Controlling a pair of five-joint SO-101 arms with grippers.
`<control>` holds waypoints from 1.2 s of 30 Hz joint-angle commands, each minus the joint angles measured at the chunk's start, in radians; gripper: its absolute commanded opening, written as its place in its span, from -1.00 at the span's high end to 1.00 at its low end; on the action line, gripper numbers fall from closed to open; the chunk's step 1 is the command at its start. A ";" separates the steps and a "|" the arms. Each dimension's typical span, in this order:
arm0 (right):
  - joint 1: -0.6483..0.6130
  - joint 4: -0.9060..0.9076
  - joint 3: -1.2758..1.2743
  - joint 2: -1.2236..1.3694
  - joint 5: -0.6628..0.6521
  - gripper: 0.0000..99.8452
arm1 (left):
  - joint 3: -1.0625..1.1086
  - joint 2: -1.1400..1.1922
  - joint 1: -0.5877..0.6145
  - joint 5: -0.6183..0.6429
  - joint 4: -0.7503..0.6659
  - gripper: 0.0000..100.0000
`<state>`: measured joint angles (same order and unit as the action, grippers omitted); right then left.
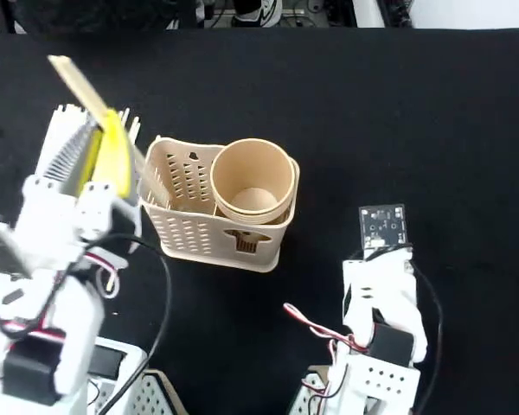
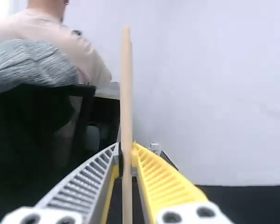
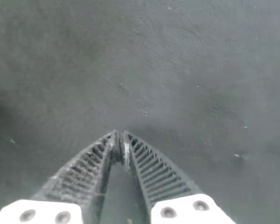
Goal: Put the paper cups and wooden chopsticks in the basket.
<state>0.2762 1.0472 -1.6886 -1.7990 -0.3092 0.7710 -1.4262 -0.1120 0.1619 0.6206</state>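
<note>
Firmly, left claw [image 2: 125, 148] clamps one wooden chopstick [image 2: 126, 84] just beside the basket [image 1: 186, 229], paper cups [image 1: 253, 183] inside it, right claw [image 3: 120, 139] pinched closed over black surface [image 3: 186, 65].

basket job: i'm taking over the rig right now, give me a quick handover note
Left gripper: shut on a wooden chopstick, held raised beside the basket, at the end away from the cups.
Right gripper: shut, empty, above the black table.
Done: paper cups sit nested in the basket.
Left: get the held chopstick into the basket and release it, then put the other chopsticks in.
</note>
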 commanded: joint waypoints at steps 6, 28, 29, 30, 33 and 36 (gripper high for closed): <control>-0.063 -0.003 0.004 -0.074 0.133 0.98 | 0.137 -0.063 -0.088 -0.071 -0.078 0.94; -0.064 0.003 0.004 -0.073 0.133 0.98 | 0.390 -0.075 -0.090 -0.064 -0.071 0.94; -0.066 0.003 0.004 -0.073 0.133 0.98 | 0.401 -0.075 -0.090 -0.069 -0.069 0.94; -0.066 0.003 0.004 -0.073 0.133 0.98 | 0.407 -0.075 -0.090 -0.069 -0.069 0.93; -0.066 0.003 0.004 -0.073 0.133 0.97 | 0.406 -0.075 -0.090 -0.063 -0.054 0.88; -0.066 0.003 0.004 -0.073 0.133 0.97 | 0.349 -0.075 -0.091 -0.040 0.075 0.68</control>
<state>0.2209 1.0472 -1.6886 -1.7990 -0.1818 1.1838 -1.4922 -0.1903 0.0944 0.5808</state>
